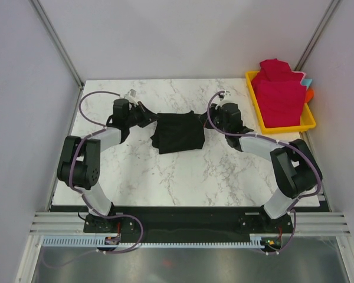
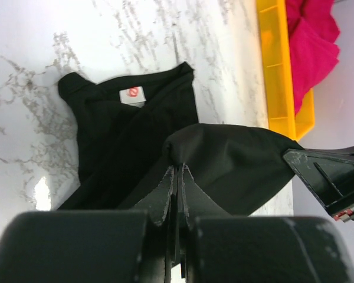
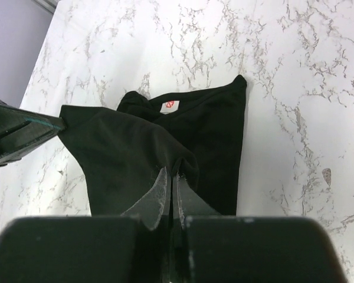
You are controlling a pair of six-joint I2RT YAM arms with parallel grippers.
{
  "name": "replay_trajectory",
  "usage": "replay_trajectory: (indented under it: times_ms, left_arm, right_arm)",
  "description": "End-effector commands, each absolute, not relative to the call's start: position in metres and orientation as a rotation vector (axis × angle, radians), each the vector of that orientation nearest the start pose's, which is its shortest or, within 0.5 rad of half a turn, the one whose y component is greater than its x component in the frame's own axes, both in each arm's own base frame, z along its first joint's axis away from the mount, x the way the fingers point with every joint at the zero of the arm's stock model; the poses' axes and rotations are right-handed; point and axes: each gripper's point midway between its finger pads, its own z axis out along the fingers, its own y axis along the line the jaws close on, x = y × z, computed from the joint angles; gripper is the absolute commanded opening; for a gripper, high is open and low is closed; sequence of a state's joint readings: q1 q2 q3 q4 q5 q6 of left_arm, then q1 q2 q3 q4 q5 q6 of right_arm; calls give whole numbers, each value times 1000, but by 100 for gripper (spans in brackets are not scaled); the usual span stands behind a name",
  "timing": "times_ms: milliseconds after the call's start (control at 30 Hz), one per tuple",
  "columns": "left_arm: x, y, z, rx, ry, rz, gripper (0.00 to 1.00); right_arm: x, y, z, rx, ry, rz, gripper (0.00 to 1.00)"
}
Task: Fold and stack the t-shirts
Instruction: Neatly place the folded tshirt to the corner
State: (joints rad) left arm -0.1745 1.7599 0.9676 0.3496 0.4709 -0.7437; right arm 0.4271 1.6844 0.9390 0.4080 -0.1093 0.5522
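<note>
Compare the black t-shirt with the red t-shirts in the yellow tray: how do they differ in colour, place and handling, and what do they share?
Colour: the black t-shirt is black, the red t-shirts crimson. Place: the black one lies on the marble table; the red ones are piled in the yellow tray. Handling: the left gripper and right gripper each pinch the black one; no gripper touches the red ones. Shared: all are soft cloth.

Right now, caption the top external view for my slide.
Left gripper and right gripper pinch opposite sides of the black t-shirt; red t-shirts piled in the yellow tray.
</note>
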Motion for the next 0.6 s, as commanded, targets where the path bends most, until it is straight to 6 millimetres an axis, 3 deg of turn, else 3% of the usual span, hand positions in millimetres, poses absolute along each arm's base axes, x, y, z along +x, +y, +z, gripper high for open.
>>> replay_trajectory:
  times_ms: [0, 200, 567]
  left_arm:
    - [441, -191, 164, -189, 1959, -1089, 2]
    - [431, -199, 180, -134, 1913, -1138, 2]
    - [410, -207, 212, -49, 1816, -1151, 2]
  right_arm:
    - [425, 245, 177, -10, 1841, 802, 0]
    - [409, 241, 201, -36, 1732, 824, 0]
    - [389, 232, 214, -43, 1641, 813, 0]
